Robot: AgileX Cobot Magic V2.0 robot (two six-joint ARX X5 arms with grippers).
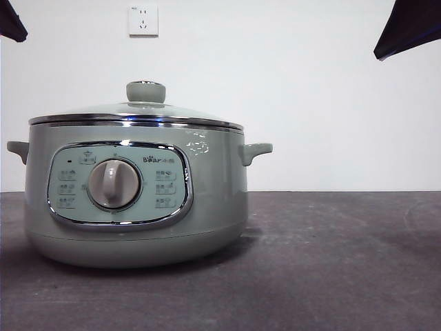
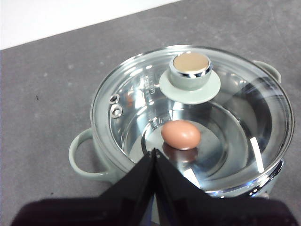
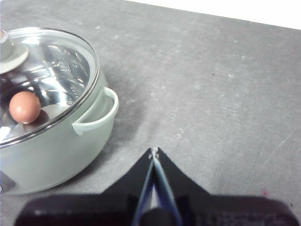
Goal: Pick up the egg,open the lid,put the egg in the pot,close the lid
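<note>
The left hand point(image 2: 154, 153) is held raised above the pot point(image 1: 138, 207), its jaws pressed together and empty. The egg point(image 2: 180, 134) is seen inside — under the seated lid point(image 2: 141, 94). The right hand point(image 3: 154, 152) is poised over the bare desk point(image 3: 211, 94) beside the pot, jaws closed on nothing.
</note>
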